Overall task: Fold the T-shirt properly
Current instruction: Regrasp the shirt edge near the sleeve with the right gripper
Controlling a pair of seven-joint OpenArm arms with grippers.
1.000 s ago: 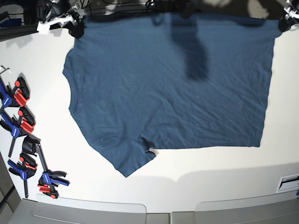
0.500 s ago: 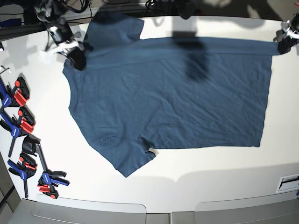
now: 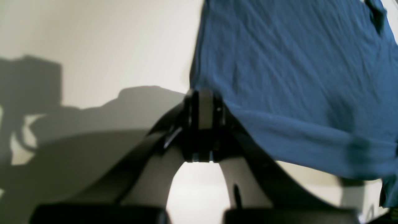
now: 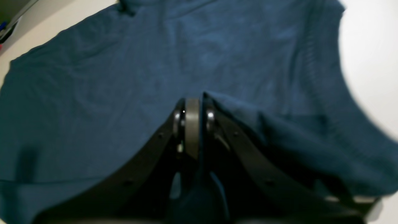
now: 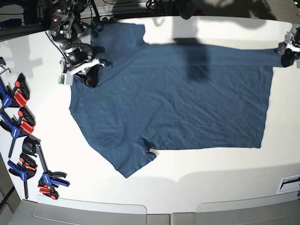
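The muted teal-blue T-shirt (image 5: 178, 103) lies spread on the white table (image 5: 211, 173), neck side to the left. Its far sleeve (image 5: 119, 33) lies flat at the back and its near sleeve (image 5: 129, 159) points to the front. My right gripper (image 5: 91, 75) is shut on the shirt's far shoulder edge and holds a fold of it over the chest. In the right wrist view the closed gripper (image 4: 192, 115) pinches the cloth (image 4: 124, 62). My left gripper (image 5: 286, 56) is shut on the far hem corner. In the left wrist view it (image 3: 203, 105) grips the cloth's edge (image 3: 295, 62).
Several blue and red clamps (image 5: 21, 122) lie along the table's left edge. A white slotted part (image 5: 288, 183) sits at the front right. Dark equipment stands behind the table's back edge (image 5: 187, 7).
Both grippers have drawn the shirt's far edge toward the front. The right gripper has come farther forward over the chest. The far sleeve has come into view at the back.
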